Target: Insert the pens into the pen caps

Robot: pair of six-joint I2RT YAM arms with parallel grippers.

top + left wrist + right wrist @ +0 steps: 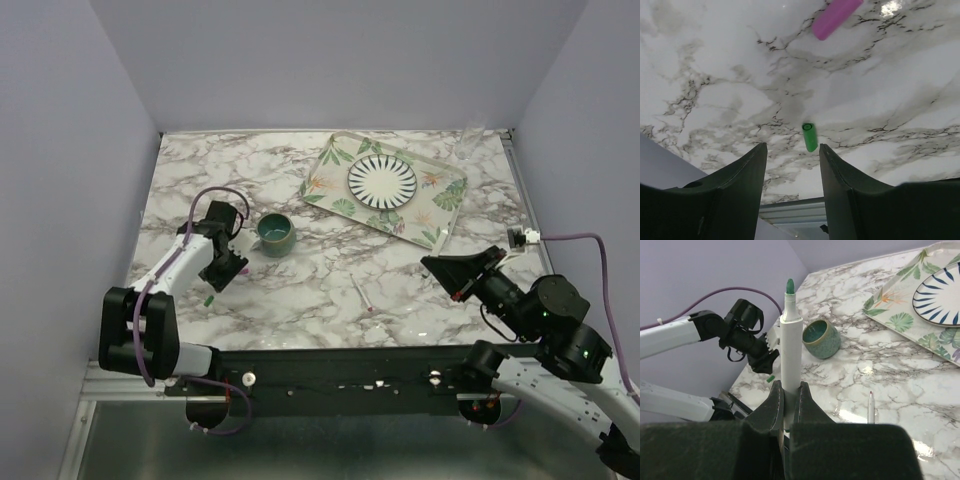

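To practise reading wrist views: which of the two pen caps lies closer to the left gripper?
The green cap, just ahead of the left gripper's open fingers; the pink-purple cap lies farther off.

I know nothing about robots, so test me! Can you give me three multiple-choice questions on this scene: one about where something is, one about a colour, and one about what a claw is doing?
1. Where is the green cap?
A) clamped in the right gripper
B) on the table, just ahead of the left gripper
C) slipped onto the held pen

2. What colour is the tip of the held pen?
A) red
B) black
C) green

3. What state is the left gripper in?
A) open, gripping nothing
B) shut on a cap
C) shut on a pen

Answers:
1 B: the left wrist view shows it lying on the marble in front of the fingers.
2 C: the right wrist view shows a green tip above the white barrel.
3 A: its fingers stand apart and touch nothing.
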